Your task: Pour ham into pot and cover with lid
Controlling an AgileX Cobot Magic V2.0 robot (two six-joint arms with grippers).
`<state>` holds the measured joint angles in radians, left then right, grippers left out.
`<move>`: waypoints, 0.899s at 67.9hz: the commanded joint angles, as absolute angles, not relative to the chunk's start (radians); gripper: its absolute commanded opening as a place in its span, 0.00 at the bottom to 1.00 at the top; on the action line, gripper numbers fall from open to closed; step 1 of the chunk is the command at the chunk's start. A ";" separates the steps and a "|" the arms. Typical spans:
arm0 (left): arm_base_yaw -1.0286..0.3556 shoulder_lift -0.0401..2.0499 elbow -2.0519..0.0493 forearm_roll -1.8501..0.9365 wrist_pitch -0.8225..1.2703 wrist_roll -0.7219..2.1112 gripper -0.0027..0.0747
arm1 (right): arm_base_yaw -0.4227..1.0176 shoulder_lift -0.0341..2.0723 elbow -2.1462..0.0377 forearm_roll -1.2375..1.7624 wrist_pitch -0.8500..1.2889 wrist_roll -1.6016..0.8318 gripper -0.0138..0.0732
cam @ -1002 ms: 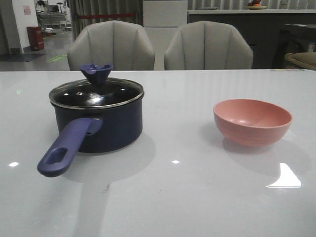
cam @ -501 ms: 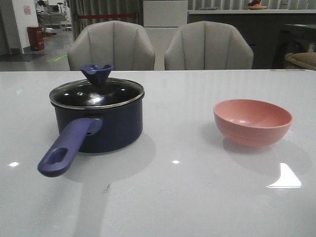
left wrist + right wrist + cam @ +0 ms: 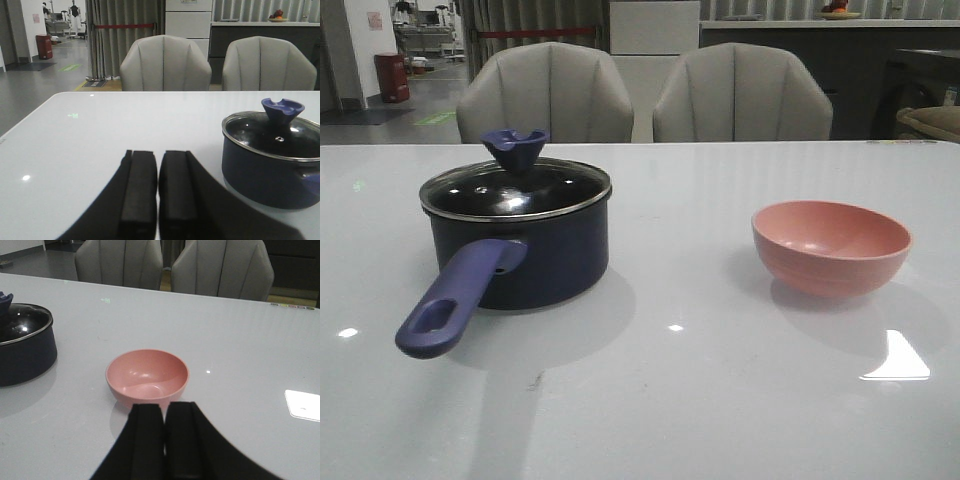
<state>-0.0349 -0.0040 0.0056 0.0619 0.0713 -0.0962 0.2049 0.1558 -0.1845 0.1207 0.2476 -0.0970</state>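
I am seeing the white table [image 3: 720, 400] filling the lower part of the front frame. The pot [image 3: 520, 255] is sitting at left of centre, and the lid [image 3: 516, 186] is resting on its rim. The pink bowl [image 3: 831, 246] is standing at right, well apart, with nothing inside. Both wrist views are showing the left gripper [image 3: 157, 185] and right gripper [image 3: 164, 440] pressed together, gripping nothing, touching nothing. I cannot tell where the ham is lying.

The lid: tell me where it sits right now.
In the front view the lid rests closed on the pot on the table's left side, with the pink bowl well apart on the right.
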 commanded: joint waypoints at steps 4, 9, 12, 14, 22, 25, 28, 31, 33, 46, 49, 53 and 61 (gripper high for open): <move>-0.033 -0.024 0.025 0.065 0.036 -0.108 0.21 | 0.204 0.166 -0.211 0.123 0.169 -0.107 0.33; -0.033 -0.024 0.025 0.065 0.033 -0.108 0.21 | 0.204 0.166 -0.211 0.123 0.169 -0.107 0.33; -0.033 -0.023 0.025 0.065 0.033 -0.108 0.21 | 0.204 0.166 -0.211 0.123 0.169 -0.107 0.33; -0.033 -0.023 0.025 0.065 0.033 -0.108 0.21 | 0.204 0.166 -0.211 0.123 0.169 -0.107 0.33; -0.033 -0.023 0.025 0.065 0.033 -0.108 0.21 | 0.204 0.166 -0.211 0.123 0.169 -0.107 0.33; -0.033 -0.023 0.025 0.065 0.033 -0.108 0.21 | 0.204 0.166 -0.211 0.123 0.169 -0.107 0.33; -0.033 -0.023 0.025 0.065 0.033 -0.108 0.21 | 0.204 0.166 -0.211 0.123 0.169 -0.107 0.33; -0.033 -0.023 0.025 0.065 0.033 -0.108 0.21 | 0.204 0.166 -0.211 0.123 0.169 -0.107 0.33; -0.033 -0.023 0.025 0.065 0.033 -0.108 0.21 | 0.204 0.166 -0.211 0.123 0.169 -0.107 0.33; -0.033 -0.023 0.025 0.065 0.033 -0.108 0.21 | 0.204 0.166 -0.211 0.123 0.169 -0.107 0.33; -0.033 -0.023 0.025 0.065 0.033 -0.108 0.21 | 0.204 0.166 -0.211 0.123 0.169 -0.107 0.33; -0.033 -0.023 0.025 0.065 0.033 -0.108 0.21 | 0.204 0.166 -0.211 0.123 0.169 -0.107 0.33; -0.033 -0.023 0.025 0.065 0.033 -0.108 0.21 | 0.204 0.166 -0.211 0.123 0.169 -0.107 0.33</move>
